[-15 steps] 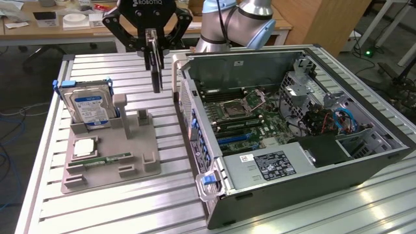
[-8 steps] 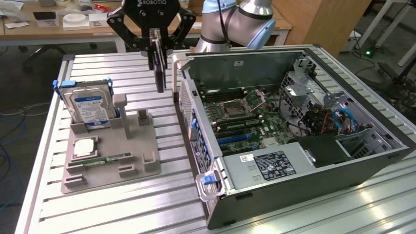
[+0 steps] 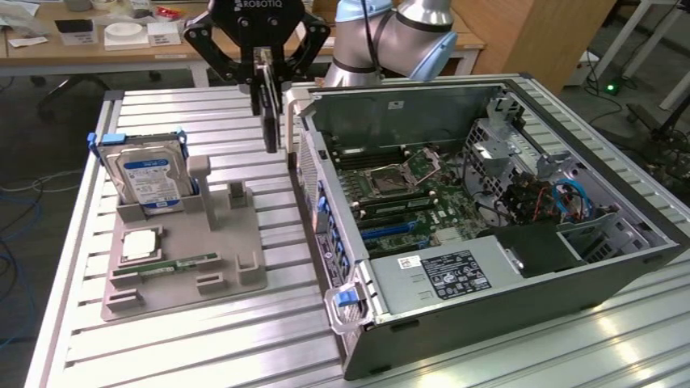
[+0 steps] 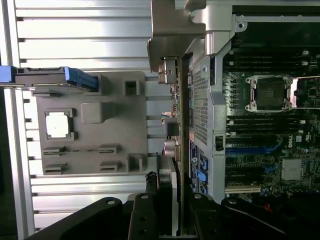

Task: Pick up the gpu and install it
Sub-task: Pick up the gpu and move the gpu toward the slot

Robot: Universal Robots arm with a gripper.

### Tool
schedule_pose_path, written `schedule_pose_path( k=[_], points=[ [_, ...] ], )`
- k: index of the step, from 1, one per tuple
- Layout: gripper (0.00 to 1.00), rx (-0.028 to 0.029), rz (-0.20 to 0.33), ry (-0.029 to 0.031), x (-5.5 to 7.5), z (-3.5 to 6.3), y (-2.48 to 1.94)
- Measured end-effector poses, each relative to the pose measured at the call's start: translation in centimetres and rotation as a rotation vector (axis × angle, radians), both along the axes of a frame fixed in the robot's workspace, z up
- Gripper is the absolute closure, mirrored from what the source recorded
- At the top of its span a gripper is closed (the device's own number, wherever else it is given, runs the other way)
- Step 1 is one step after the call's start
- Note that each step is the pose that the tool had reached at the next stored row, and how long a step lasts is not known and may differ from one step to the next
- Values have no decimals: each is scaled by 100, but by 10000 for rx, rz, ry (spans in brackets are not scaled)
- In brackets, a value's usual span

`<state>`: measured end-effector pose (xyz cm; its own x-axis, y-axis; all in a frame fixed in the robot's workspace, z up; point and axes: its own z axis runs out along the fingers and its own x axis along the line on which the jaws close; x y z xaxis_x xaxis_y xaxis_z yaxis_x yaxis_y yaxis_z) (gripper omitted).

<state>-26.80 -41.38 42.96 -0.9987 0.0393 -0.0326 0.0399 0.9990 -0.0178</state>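
The gpu [image 3: 271,113] hangs on edge in the air, a thin dark card held upright just outside the open computer case's [image 3: 356,267] wall on the exterior view's left. My gripper [image 3: 267,74] is shut on its upper edge. In the wrist view the gpu [image 4: 182,125] shows edge-on, with its silver end bracket [image 4: 172,30] at the far end. The black fingers [image 4: 150,210] clamp it from both sides, so the gripper [image 4: 175,205] is closed around the card. The card hangs between the grey fixture tray [image 4: 115,145] and the case's perforated rear panel [image 4: 201,110].
The motherboard [image 3: 415,190] lies exposed inside the case, with its CPU socket [image 4: 272,92] and expansion slots [image 4: 245,150]. The fixture tray [image 3: 216,242] holds a silver hard drive [image 3: 151,179], a CPU [image 3: 140,242] and a green memory stick [image 3: 178,263]. All stand on a ribbed aluminium table [image 3: 194,356].
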Motion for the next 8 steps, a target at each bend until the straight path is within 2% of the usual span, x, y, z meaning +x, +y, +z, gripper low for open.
schedule_pose_path(
  k=[8],
  points=[
    [72,0,1,0,48,0,0]
  ],
)
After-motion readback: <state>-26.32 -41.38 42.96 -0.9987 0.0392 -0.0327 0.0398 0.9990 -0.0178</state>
